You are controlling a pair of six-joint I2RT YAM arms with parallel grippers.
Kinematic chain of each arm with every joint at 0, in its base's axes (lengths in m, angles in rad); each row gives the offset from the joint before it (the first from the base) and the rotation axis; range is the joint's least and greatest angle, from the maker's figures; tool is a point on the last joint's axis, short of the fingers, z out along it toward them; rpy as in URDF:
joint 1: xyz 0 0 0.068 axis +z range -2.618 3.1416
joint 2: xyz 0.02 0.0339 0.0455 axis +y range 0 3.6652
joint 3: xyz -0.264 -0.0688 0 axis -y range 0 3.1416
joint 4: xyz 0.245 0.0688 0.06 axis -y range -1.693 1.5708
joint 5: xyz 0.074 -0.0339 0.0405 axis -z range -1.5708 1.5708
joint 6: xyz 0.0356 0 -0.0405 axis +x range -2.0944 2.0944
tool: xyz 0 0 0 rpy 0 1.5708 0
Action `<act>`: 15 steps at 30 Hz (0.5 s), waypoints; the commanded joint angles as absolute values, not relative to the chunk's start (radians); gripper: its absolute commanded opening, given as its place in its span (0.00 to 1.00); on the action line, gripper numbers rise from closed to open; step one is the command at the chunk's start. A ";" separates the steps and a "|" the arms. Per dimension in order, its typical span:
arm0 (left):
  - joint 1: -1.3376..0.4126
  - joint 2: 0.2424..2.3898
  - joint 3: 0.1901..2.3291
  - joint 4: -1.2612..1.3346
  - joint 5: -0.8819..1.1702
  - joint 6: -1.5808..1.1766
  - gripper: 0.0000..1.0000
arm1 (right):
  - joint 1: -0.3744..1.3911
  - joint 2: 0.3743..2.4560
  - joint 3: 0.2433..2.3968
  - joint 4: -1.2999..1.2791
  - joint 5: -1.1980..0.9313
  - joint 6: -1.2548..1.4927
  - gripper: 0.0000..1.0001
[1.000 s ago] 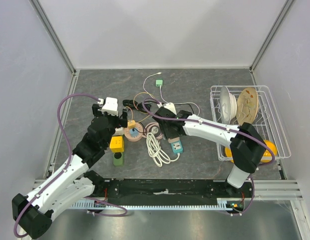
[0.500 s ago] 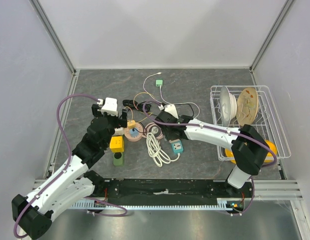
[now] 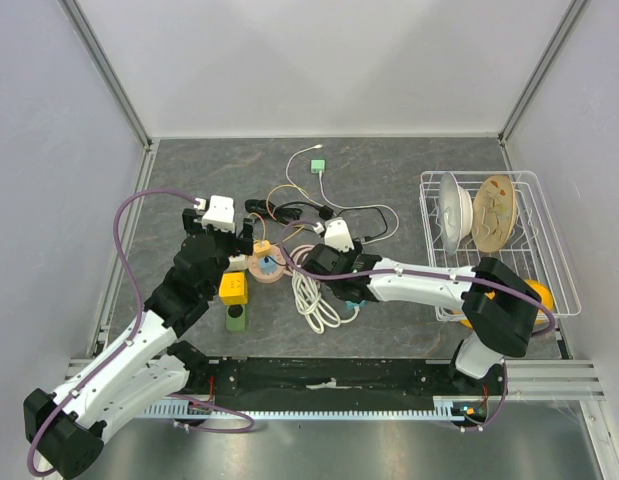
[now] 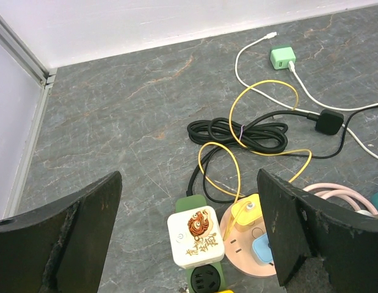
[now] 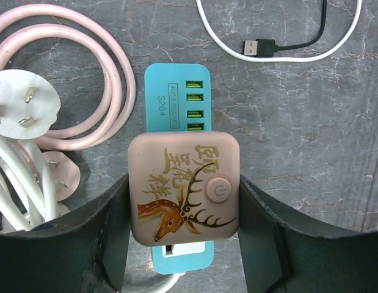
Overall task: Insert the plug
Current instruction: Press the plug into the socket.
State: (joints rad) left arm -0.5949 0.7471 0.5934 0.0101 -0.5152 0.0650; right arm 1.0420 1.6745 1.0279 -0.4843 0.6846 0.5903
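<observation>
A pink square plug (image 5: pixel 184 186) with a deer picture sits between the pads of my right gripper (image 5: pixel 184 204), which is shut on its two sides. It hangs directly over a teal power strip (image 5: pixel 176 91) whose USB ports show above it and a white socket face below it. From above, the right gripper (image 3: pixel 336 270) covers most of that strip (image 3: pixel 351 297). My left gripper (image 4: pixel 189 183) is open and empty, above a green power strip (image 4: pixel 204 282) carrying a white tiger plug (image 4: pixel 199 237).
A round pink socket hub (image 4: pixel 250 247) with yellow and blue plugs lies beside the green strip. A white cable coil (image 3: pixel 311 297), a black cable bundle (image 4: pixel 237 131), a green charger (image 3: pixel 317 166) and a wire dish rack (image 3: pixel 489 245) with plates surround the work area.
My right arm has turned a little with the pink plug and now covers the teal strip. The left arm has not moved.
</observation>
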 commanded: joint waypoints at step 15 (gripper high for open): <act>-0.589 0.735 0.591 0.064 -0.531 0.077 0.97 | 0.982 1.626 0.913 -0.528 0.403 0.618 0.52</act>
State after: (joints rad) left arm -0.5949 0.7471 0.5926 0.0105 -0.5152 0.0658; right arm 0.9962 1.5841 0.9607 -0.4004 0.6022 0.5888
